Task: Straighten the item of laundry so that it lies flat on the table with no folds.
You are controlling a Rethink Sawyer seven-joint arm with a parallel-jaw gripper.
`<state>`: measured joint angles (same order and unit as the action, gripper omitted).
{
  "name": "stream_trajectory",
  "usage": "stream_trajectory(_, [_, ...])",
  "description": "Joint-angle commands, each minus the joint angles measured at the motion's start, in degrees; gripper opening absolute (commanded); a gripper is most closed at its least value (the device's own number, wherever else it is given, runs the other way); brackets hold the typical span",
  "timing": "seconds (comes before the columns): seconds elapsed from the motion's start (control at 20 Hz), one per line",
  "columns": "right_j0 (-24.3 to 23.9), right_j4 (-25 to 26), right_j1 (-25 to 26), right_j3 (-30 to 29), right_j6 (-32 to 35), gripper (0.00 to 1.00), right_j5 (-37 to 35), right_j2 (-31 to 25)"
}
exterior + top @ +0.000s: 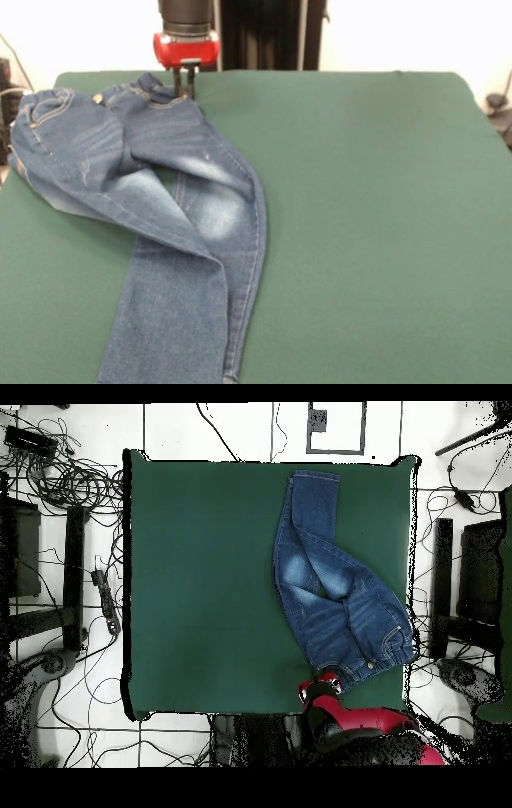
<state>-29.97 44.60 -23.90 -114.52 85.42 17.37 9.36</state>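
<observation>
The jeans (172, 232) (335, 599) are blue denim with faded whitish patches on the thighs and orange-tan stitching near the waistband; the table (376, 200) (200, 584) is plain dark green; the gripper (185, 86) (322, 684) has dark fingers under a red housing

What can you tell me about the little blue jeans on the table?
The jeans are small, blue denim with pale faded patches on the thighs and orange-tan stitching. They lie crumpled on the green table: one leg is folded across the other, and the gathered waistband sits bunched toward one corner. The leg ends reach the opposite table edge. The gripper on the red and black arm is down at the waistband, its fingers touching the cloth.
</observation>
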Motion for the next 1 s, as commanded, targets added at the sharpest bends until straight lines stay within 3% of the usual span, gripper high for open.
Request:
stream_trajectory(0.05, [2.5,-7.7,-3.0,2.6,12.2,0.00,-3.5,-5.4])
stream_trajectory(0.45, [5.3,-11.1,-4.3,0.7,12.5,0.00,-2.8,-4.1])
stream_trajectory(1.0, [4.3,-13.0,-5.9,-2.1,12.5,0.00,-4.2,-5.6])
